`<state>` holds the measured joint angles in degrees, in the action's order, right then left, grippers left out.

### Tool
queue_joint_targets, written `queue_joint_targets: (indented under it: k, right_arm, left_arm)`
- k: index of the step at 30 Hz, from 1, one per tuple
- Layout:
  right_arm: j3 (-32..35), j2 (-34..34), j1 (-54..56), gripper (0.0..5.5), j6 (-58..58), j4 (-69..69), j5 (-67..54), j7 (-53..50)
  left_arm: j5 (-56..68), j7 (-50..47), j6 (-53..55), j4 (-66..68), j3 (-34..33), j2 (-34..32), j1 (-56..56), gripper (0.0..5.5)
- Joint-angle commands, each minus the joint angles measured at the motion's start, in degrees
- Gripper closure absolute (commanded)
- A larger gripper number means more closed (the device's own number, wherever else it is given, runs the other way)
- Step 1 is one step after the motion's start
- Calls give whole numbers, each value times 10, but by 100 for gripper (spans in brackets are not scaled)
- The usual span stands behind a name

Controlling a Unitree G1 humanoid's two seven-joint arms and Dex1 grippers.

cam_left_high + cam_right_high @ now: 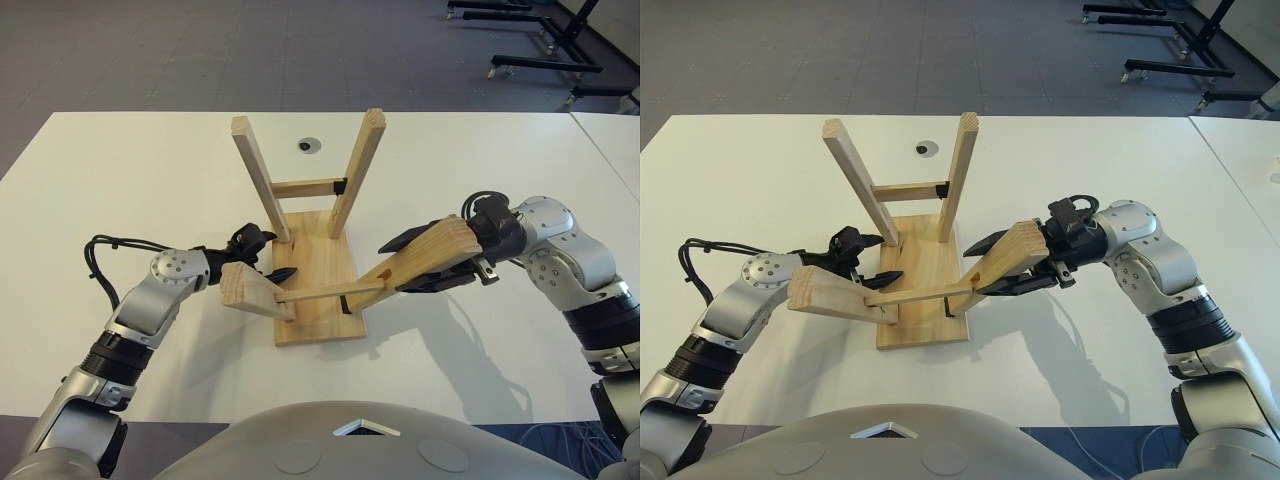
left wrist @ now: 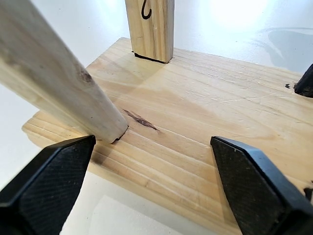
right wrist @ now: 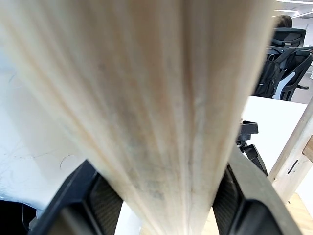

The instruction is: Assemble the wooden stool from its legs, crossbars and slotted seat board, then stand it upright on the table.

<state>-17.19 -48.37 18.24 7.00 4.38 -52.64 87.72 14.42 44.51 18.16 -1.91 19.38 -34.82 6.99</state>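
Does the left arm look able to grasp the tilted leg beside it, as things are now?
Probably yes. The left gripper is open right beside the tilted leg, whose end rests on the seat board close to one finger. Nothing stands between them. The right gripper holds the other leg.

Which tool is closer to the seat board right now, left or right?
Left. The left tool sits open at the seat board's left edge; the right tool is off its right side, clamped on a tilted leg.
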Motion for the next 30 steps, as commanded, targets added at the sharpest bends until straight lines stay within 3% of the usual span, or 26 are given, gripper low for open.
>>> queue_joint_targets:
  k: [1,6,12,18,23,27,30]
  right_arm:
    - [-27,25,-22,335,78,23,6,35]
    - [-12,42,-50,335,27,-55,21,46]
    - [-139,-85,-132,335,-158,-94,-26,48]
    - [-194,-43,-59,335,-174,-106,-31,48]
    - [-127,-1,-39,335,-140,-118,-39,46]
    - [-36,-85,-118,335,-37,161,-109,-65]
    - [-10,-75,-98,335,18,203,-125,-100]
  left_arm:
    - [-62,-10,39,44,40,-7,-38,118]
    - [-57,-20,40,41,31,-2,-40,118]
    - [-47,-31,48,31,16,1,-46,118]
    - [-49,-27,46,43,16,4,-34,118]
    - [-49,-26,41,48,16,5,-33,118]
    - [-50,-28,38,51,16,7,-37,118]
    - [-52,-26,36,55,16,6,-35,118]
